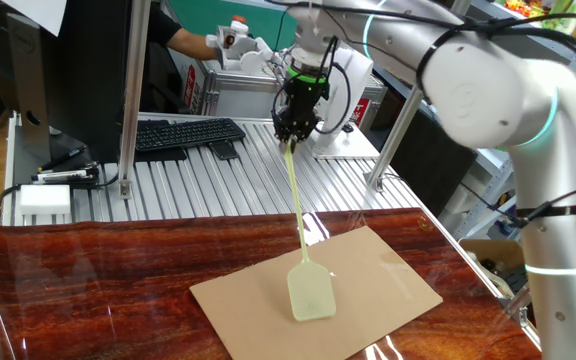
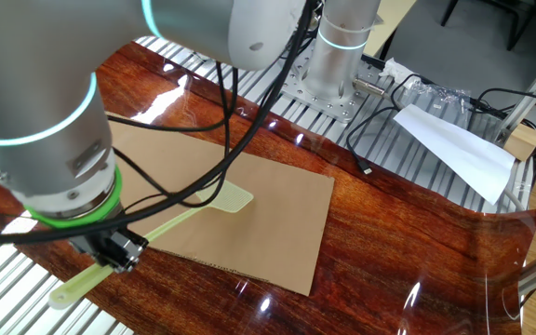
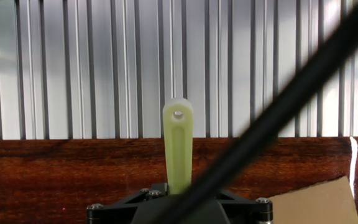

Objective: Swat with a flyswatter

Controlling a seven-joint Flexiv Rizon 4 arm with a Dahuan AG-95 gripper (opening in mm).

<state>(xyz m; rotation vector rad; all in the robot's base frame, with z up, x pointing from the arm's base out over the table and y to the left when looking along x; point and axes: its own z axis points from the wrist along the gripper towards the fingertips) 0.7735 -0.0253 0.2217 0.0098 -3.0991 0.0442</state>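
The pale yellow-green flyswatter [image 1: 301, 236] hangs slanted from my gripper [image 1: 292, 132], which is shut on the upper part of its thin handle. Its small mesh head [image 1: 311, 292] is tilted, its tip at or just over the brown cardboard sheet [image 1: 388, 270]. From the other fixed view the head [image 2: 232, 198] is over the cardboard [image 2: 277, 223], and the handle's end [image 2: 71, 289] sticks out past my gripper [image 2: 119, 252]. In the hand view the handle's end with its hanging hole [image 3: 178, 143] rises from between the jaws, with my gripper [image 3: 179, 194] closed around it.
The cardboard lies on a glossy red-brown wooden tabletop [image 1: 88, 290]. Behind it is a ribbed metal surface with a black keyboard [image 1: 183, 133] and a white box [image 1: 44, 200]. A person's hand [image 1: 213, 42] works at the back. Cables [image 2: 389, 121] and white paper [image 2: 454, 149] lie near the arm's base [image 2: 338, 65].
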